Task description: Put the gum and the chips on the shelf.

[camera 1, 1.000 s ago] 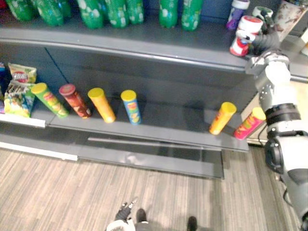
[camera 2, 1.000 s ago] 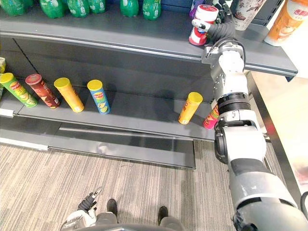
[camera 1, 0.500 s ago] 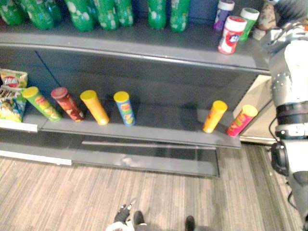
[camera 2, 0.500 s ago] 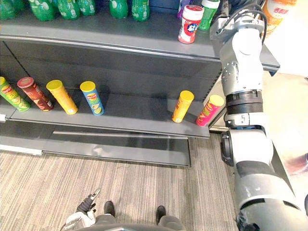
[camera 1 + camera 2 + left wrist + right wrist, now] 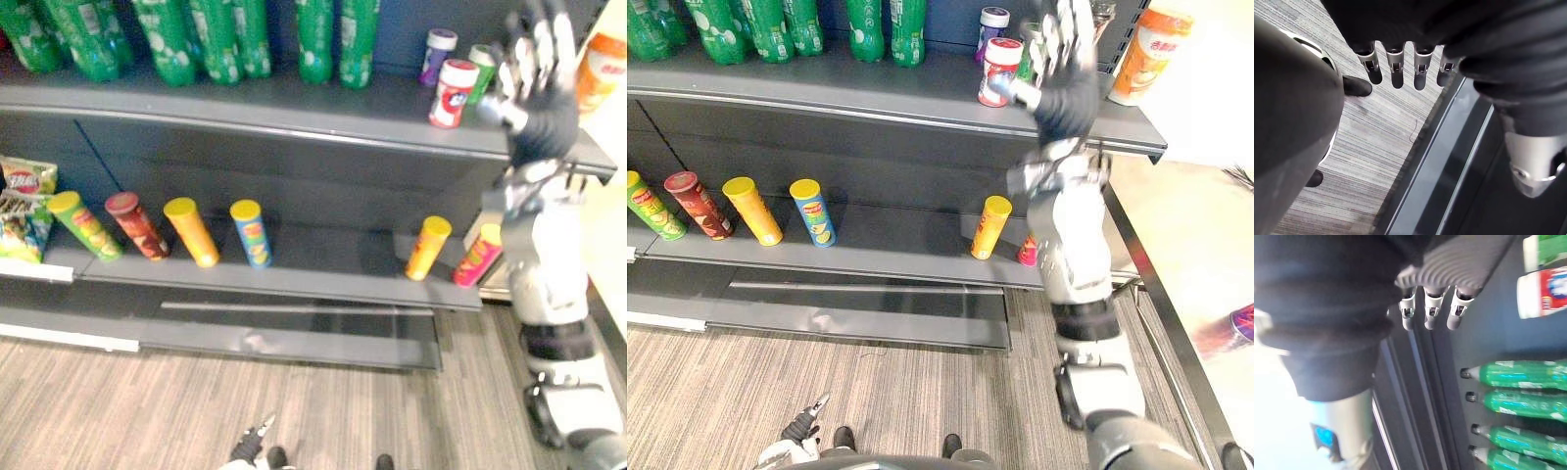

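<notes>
The robot's right hand (image 5: 539,108) is raised in front of the right end of the dark grey upper shelf (image 5: 294,103), its fingers (image 5: 1430,313) straight and spread with nothing in them. Just to the left of its thumb stands a red-and-white gum canister with a white lid (image 5: 452,93) on the upper shelf; the hand does not clasp it. Behind that canister are a purple canister with a white lid (image 5: 438,56) and a green canister with a white lid (image 5: 479,69), the green one partly hidden by the hand. A tall orange canister (image 5: 1146,54) stands at the shelf's far right end, and a row of green plastic bottles (image 5: 196,39) fills its left and middle.

On the dark grey lower shelf (image 5: 323,269) six chip tubes stand in a row. From the left they are a green tube (image 5: 83,225), a dark red tube (image 5: 135,223), a yellow tube (image 5: 191,231) and a blue tube with a yellow lid (image 5: 252,233). Well apart to the right are an orange tube (image 5: 427,247) and a pink tube (image 5: 475,255), both with yellow lids. Colourful snack bags (image 5: 24,211) sit at the far left.

The left hand (image 5: 798,431) hangs low over the grey striped carpet floor (image 5: 147,401), beside the base of the shelving, with fingers (image 5: 1396,68) relaxed and empty.
</notes>
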Motion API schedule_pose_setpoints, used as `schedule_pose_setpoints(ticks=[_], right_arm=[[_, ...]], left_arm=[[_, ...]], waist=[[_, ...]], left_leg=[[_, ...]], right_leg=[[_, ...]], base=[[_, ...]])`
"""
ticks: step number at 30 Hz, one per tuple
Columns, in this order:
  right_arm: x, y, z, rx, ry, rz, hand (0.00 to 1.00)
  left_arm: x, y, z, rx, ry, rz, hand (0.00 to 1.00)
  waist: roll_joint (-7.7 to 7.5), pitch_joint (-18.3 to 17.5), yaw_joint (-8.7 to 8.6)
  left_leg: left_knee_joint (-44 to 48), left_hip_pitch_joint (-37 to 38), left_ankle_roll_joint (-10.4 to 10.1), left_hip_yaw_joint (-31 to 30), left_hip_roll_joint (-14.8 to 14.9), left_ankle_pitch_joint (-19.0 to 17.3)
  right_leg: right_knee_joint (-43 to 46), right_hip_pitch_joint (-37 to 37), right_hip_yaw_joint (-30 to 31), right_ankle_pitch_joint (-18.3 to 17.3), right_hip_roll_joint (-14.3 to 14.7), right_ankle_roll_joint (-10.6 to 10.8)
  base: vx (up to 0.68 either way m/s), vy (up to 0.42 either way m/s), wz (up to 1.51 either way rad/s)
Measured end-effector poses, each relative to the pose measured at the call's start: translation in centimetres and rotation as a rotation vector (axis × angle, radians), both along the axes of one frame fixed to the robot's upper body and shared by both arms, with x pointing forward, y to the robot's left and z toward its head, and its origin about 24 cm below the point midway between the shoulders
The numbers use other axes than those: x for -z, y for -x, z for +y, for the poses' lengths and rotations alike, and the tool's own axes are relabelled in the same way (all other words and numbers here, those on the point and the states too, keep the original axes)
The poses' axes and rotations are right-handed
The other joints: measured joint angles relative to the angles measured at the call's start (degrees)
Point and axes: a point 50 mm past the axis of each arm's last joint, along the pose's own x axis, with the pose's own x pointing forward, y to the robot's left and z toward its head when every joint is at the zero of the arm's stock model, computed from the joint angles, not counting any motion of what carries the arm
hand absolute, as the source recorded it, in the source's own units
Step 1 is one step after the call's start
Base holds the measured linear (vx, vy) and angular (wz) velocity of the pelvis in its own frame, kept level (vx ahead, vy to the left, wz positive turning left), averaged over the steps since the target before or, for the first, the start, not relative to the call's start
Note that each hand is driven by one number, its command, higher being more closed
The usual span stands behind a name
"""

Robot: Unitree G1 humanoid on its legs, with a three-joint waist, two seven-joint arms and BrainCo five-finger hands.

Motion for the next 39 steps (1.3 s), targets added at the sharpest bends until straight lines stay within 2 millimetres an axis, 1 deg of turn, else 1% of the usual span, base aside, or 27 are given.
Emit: schedule_pose_setpoints(ticks=[1, 3, 4, 5, 6, 7, 8, 9, 11, 12, 14, 15, 16, 17, 18, 20, 21, 22, 24, 25, 27, 28, 31, 32, 35, 39], right_arm=[[0.8, 0.4, 0.1, -0.008, -0.004, 0.016, 0.0], [3.8, 1.9, 0.2, -0.027, -0.026, 0.09, 0.0], [4.6, 2.2, 0.3, -0.034, -0.024, 0.115, 0.0], [6.3, 2.9, 0.6, -0.058, -0.014, 0.167, 0.0], [7.9, 3.8, 0.9, -0.075, -0.005, 0.219, 0.0], [8.7, 4.2, 1.0, -0.087, -0.004, 0.248, 0.0], [10.6, 5.0, 1.2, -0.106, -0.014, 0.317, 0.0], [11.5, 5.4, 1.3, -0.116, -0.017, 0.353, 0.0], [15.1, 7.0, 1.9, -0.165, -0.022, 0.491, 0.0], [16.1, 7.3, 2.1, -0.179, -0.024, 0.527, 0.0], [21.1, 8.3, 2.3, -0.187, -0.046, 0.716, 0.0], [22.6, 8.6, 2.2, -0.179, -0.058, 0.779, 0.0], [25.3, 9.3, 1.9, -0.16, -0.078, 0.893, 0.0], [27.8, 10.2, 1.5, -0.141, -0.086, 1.002, 0.0], [28.9, 10.7, 1.2, -0.125, -0.081, 1.048, 0.0], [32.6, 12.6, -0.6, -0.03, -0.119, 1.226, 0.0], [33.5, 13.2, -1.1, -0.005, -0.13, 1.27, 0.0], [35.1, 14.5, -1.9, 0.037, -0.151, 1.356, 0.0], [37.1, 16.6, -2.6, 0.094, -0.182, 1.478, 0.0], [37.5, 17.1, -2.8, 0.11, -0.189, 1.508, 0.0], [39.0, 18.8, -3.1, 0.148, -0.197, 1.613, 0.0], [39.3, 19.2, -3.1, 0.166, -0.19, 1.645, 0.0], [40.0, 20.1, -3.5, 0.231, -0.148, 1.717, 0.0], [40.3, 20.7, -3.7, 0.26, -0.163, 1.743, 0.0], [40.5, 21.0, -4.1, 0.315, -0.158, 1.772, 0.0], [40.6, 21.1, -4.2, 0.333, -0.164, 1.787, 0.0]], left_arm=[[0.0, 0.1, 0.0, 0.0, 0.0, 0.001, 0.0], [0.1, 0.3, 0.1, 0.008, -0.005, 0.011, 0.0], [0.1, 0.4, 0.1, 0.017, -0.009, 0.012, 0.0], [0.1, 0.5, 0.1, 0.017, -0.008, 0.014, 0.0], [0.1, 0.6, 0.2, 0.009, -0.004, 0.013, 0.0], [0.1, 0.7, 0.3, 0.003, -0.002, 0.013, 0.0], [0.1, 0.8, 0.3, 0.002, -0.001, 0.015, 0.0], [0.1, 0.8, 0.3, 0.006, -0.004, 0.015, 0.0], [0.1, 0.8, 0.3, 0.014, -0.01, 0.016, 0.0], [0.2, 0.8, 0.3, 0.019, -0.011, 0.015, 0.0], [0.2, 0.9, 0.2, -0.007, -0.007, 0.011, 0.0], [0.2, 1.0, 0.2, -0.013, -0.006, 0.012, 0.0], [0.2, 1.0, 0.1, -0.016, -0.006, 0.008, 0.0], [0.2, 0.9, 0.0, -0.017, -0.007, 0.002, 0.0], [0.2, 1.0, -0.1, -0.017, -0.005, 0.002, 0.0], [0.4, 1.3, -0.5, -0.02, 0.005, 0.01, 0.0], [0.4, 1.3, -0.6, -0.021, 0.008, 0.011, 0.0], [0.5, 1.4, -0.8, -0.02, 0.016, 0.014, 0.0], [0.6, 1.6, -1.1, -0.021, 0.026, 0.023, 0.0], [0.6, 1.6, -1.1, -0.021, 0.029, 0.025, 0.0], [0.7, 1.7, -1.2, -0.019, 0.046, 0.024, 0.0], [0.7, 1.8, -1.2, -0.019, 0.052, 0.023, 0.0], [0.7, 1.8, -1.2, -0.026, 0.083, 0.014, 0.0], [0.7, 1.9, -1.2, -0.026, 0.092, 0.012, 0.0], [0.8, 2.0, -1.4, -0.015, 0.106, 0.014, 0.0], [0.8, 1.9, -1.5, 0.011, 0.108, 0.018, 0.0]], waist=[[-0.06, -0.05, 0.01], [-0.28, -0.19, -0.25], [-0.33, -0.22, -0.42], [-0.45, -0.36, -0.9], [-0.53, -0.42, -1.02], [-0.58, -0.45, -1.05], [-0.62, -0.48, -1.19], [-0.62, -0.48, -1.21], [-0.54, -0.47, -1.33], [-0.51, -0.46, -1.39], [-0.23, -0.58, -1.39], [-0.14, -0.63, -1.41], [-0.06, -0.65, -1.31], [0.42, -0.95, -1.31], [0.58, -1.04, -1.32], [1.28, -1.29, -1.4], [1.55, -1.24, -1.4], [2.04, -1.38, -1.38], [2.75, -1.56, -1.48], [2.87, -1.54, -1.57], [2.99, -1.54, -2.09], [3.0, -1.53, -2.23], [3.04, -1.51, -2.43], [3.05, -1.47, -2.49], [3.23, -1.26, -2.64], [3.29, -1.25, -2.65]], left_leg=[[0.0, -0.02, 0.0, 0.15, 0.01, 0.0], [0.0, -0.01, -0.08, 0.48, -0.01, -0.08], [0.0, 0.01, -0.1, 0.53, -0.03, -0.09], [0.0, 0.09, -0.22, 0.76, -0.04, -0.18], [0.0, 0.21, -0.48, 0.91, -0.05, -0.38], [0.0, 0.27, -0.51, 0.97, -0.06, -0.4], [0.0, 0.45, -0.56, 1.01, -0.1, -0.45], [0.0, 0.5, -0.57, 1.0, -0.13, -0.49], [0.0, 0.47, -0.52, 1.01, -0.32, -0.6], [0.0, 0.49, -0.45, 1.0, -0.41, -0.65], [0.0, 0.5, -0.11, 1.0, -0.62, -0.89], [0.0, 0.5, -0.1, 0.99, -0.67, -0.9], [0.0, 0.41, -0.06, 0.98, -0.79, -0.93], [0.0, 0.25, 0.03, 0.98, -0.97, -0.99], [-0.01, 0.24, 0.08, 1.0, -1.08, -1.02], [-0.01, 0.29, 0.25, 1.05, -1.5, -1.18], [-0.01, 0.34, 0.3, 1.04, -1.6, -1.22], [-0.01, 0.34, 0.39, 1.05, -1.75, -1.32], [-0.01, 0.59, 0.39, 1.05, -1.84, -1.51], [-0.01, 0.7, 0.39, 1.04, -1.84, -1.56], [-0.01, 0.93, 0.32, 0.82, -1.81, -1.68], [-0.01, 0.93, 0.27, 0.8, -1.81, -1.71], [-0.01, 1.03, 0.1, 0.98, -1.85, -1.82], [-0.01, 1.24, 0.05, 1.06, -1.88, -1.93], [-0.01, 2.22, -0.08, 1.26, -1.99, -2.44], [-0.01, 2.61, -0.13, 1.37, -2.09, -2.86]], right_leg=[[0.12, -0.2, 0.11, -0.02, -0.01, 0.0], [0.11, -0.38, 0.32, -0.02, -0.06, 0.0], [0.14, -0.37, 0.39, -0.03, -0.09, 0.0], [0.16, -0.39, 0.6, -0.04, -0.11, 0.04], [0.16, -0.43, 0.86, -0.05, -0.12, 0.13], [0.16, -0.43, 0.97, -0.11, -0.14, 0.24], [0.15, -0.45, 1.08, -0.28, -0.2, 0.35], [0.15, -0.47, 1.09, -0.33, -0.25, 0.3], [0.16, -0.35, 1.09, -0.47, -0.42, 0.12], [0.14, -0.28, 1.07, -0.47, -0.46, 0.12], [0.14, -0.25, 0.88, -0.48, -0.65, 0.13], [0.14, -0.23, 0.83, -0.49, -0.7, 0.13], [0.11, -0.23, 0.75, -0.49, -0.83, 0.14], [0.08, -0.26, 0.73, -0.5, -0.99, 0.15], [0.07, -0.25, 0.73, -0.56, -1.09, 0.24], [0.09, -0.21, 0.74, -0.68, -1.51, 0.43], [0.09, -0.19, 0.73, -0.72, -1.61, 0.48], [0.08, -0.1, 0.7, -0.77, -1.76, 0.56], [0.12, 0.15, 0.59, -0.9, -1.87, 0.7], [0.07, 0.44, 0.56, -0.9, -1.86, 0.7], [0.17, 0.73, 0.02, -1.27, -1.87, 0.64], [0.16, 0.73, -0.05, -1.31, -1.87, 0.61], [0.19, 0.75, 0.06, -1.39, -1.89, 0.68], [0.19, 0.8, 0.1, -1.45, -1.89, 0.77], [0.19, 1.67, 0.2, -1.85, -1.86, 0.84], [0.24, 1.83, 0.24, -2.51, -1.84, 0.75]], base=[[-0.03, 0.006, -0.12], [-0.03, 0.007, -0.08], [0.0, 0.0, 0.0], [-0.02, 0.012, -0.06], [-0.02, 0.013, -0.08], [-0.02, 0.008, -0.08], [-0.03, 0.005, -0.03], [0.0, 0.0, 0.0], [0.0, 0.0, 0.0], [0.0, 0.0, 0.0], [0.0, 0.012, 0.06], [0.0, 0.008, 0.06], [0.02, 0.009, 0.04], [0.02, 0.01, 0.03], [0.03, 0.014, 0.02], [0.04, 0.021, 0.01], [0.04, 0.02, 0.01], [0.03, 0.01, 0.01], [0.05, 0.005, -0.02], [0.06, -0.005, 0.02], [0.05, -0.011, 0.09], [0.03, -0.007, 0.05], [0.05, -0.002, -0.02], [0.03, 0.0, -0.03], [0.04, -0.001, -0.03], [0.04, 0.002, -0.01]])
